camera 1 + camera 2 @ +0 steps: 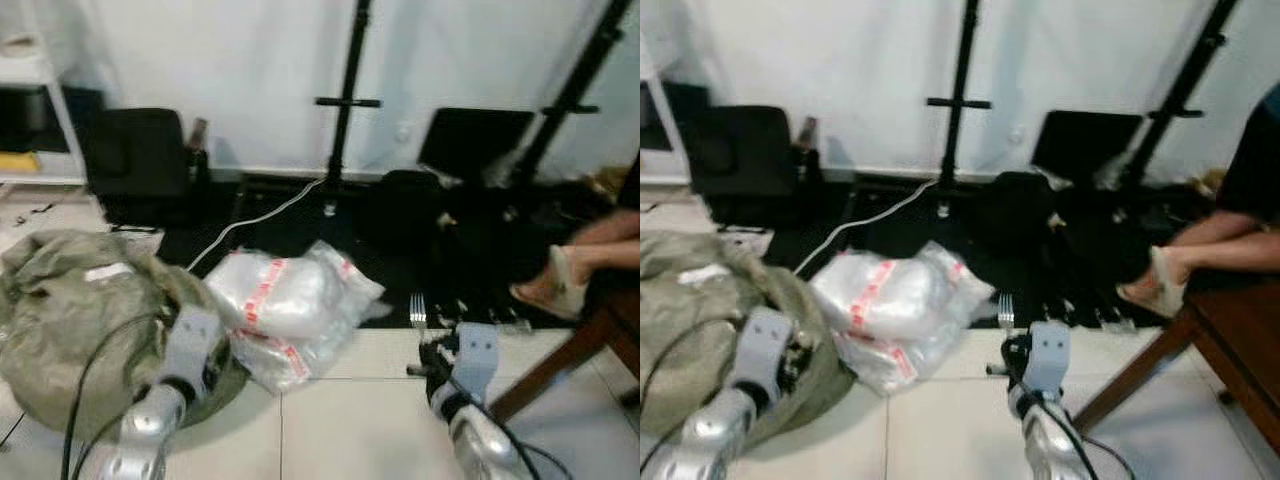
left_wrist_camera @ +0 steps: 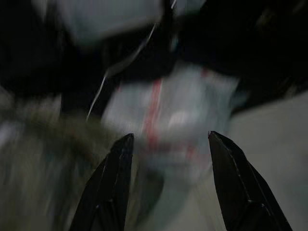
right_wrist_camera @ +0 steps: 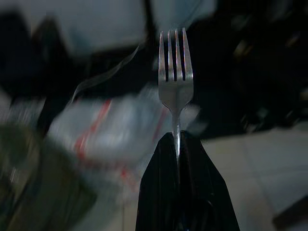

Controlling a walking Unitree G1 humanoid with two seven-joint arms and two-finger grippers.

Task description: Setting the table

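Observation:
A silver fork (image 3: 176, 72) stands tines-up, its handle pinched in my right gripper (image 3: 179, 144), which is shut on it. The fork's tines (image 1: 418, 309) also rise above my right wrist (image 1: 472, 362) at the lower right of the head views. My left gripper (image 2: 168, 144) is open with nothing between its fingers, held low over the floor by the olive bag. My left arm (image 1: 180, 370) shows at the lower left.
An olive-green bag (image 1: 70, 310) lies at the left, clear plastic bags with red print (image 1: 285, 305) in the middle. Black stands (image 1: 345, 100), cases and a white cable (image 1: 255, 222) line the wall. A seated person's sandalled foot (image 1: 560, 285) and a wooden table leg (image 1: 560, 355) are at right.

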